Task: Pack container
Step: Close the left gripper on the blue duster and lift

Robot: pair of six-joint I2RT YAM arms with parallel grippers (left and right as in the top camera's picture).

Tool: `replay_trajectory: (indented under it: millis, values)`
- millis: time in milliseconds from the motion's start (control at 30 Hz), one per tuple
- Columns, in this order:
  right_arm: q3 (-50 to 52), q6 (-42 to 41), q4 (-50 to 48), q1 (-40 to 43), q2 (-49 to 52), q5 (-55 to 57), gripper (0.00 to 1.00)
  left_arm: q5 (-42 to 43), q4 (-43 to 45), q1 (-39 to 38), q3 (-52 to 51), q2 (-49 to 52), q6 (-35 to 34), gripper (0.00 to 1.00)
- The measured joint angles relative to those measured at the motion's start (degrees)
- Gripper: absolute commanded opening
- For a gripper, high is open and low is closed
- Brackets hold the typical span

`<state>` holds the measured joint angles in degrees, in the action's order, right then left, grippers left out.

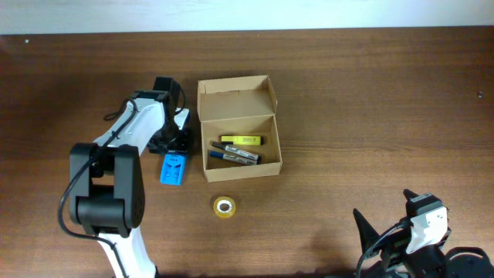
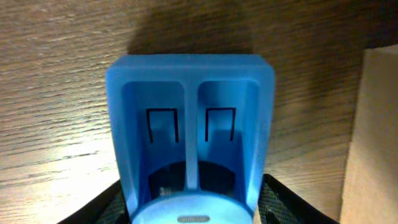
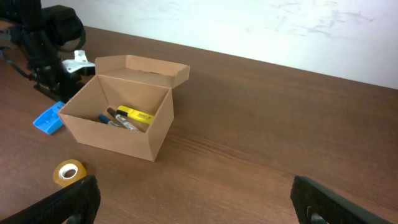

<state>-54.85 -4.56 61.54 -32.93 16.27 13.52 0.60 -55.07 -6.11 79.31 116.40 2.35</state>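
Observation:
The container (image 1: 241, 171) is a tan cardboard box standing open, its flap lid up at the back; it also shows in the right wrist view (image 3: 118, 134). Inside lie a yellow highlighter (image 1: 241, 140) and two dark markers (image 1: 235, 154). A flat blue plastic object (image 1: 174, 168) lies on the table left of the box. My left gripper (image 1: 173, 148) is at its far end. In the left wrist view its fingers (image 2: 193, 186) press both sides of the blue object (image 2: 193, 124). My right gripper (image 1: 384, 207) is open and empty at the front right, far from the box (image 3: 194, 183).
A roll of yellow tape (image 1: 225, 206) lies in front of the box, also in the right wrist view (image 3: 68, 172). The box's left wall (image 2: 376, 137) stands close beside the blue object. The table is dark brown wood.

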Motion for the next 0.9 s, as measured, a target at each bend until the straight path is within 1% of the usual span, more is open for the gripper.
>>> replay_trajectory:
  millis: [33, 233, 733, 900]
  values:
    - [0.00, 0.02, 0.00, 0.00, 0.00, 0.00, 0.99, -0.07, 0.00, 0.00, 0.00, 0.17, 0.00, 0.39]
    - [0.00, 0.02, -0.02, 0.00, 0.00, 0.00, 0.99, -0.04, -0.07, 0.00, 0.02, 0.20, -0.20, 0.34]
    - [0.00, 0.04, -0.02, 0.00, 0.00, 0.00, 0.99, -0.04, -0.02, 0.00, 0.02, -0.13, -0.85, 0.34]
    - [0.00, 0.02, 0.00, 0.00, 0.00, 0.00, 0.99, -0.07, -0.02, 0.00, 0.00, -2.51, -0.90, 0.34]
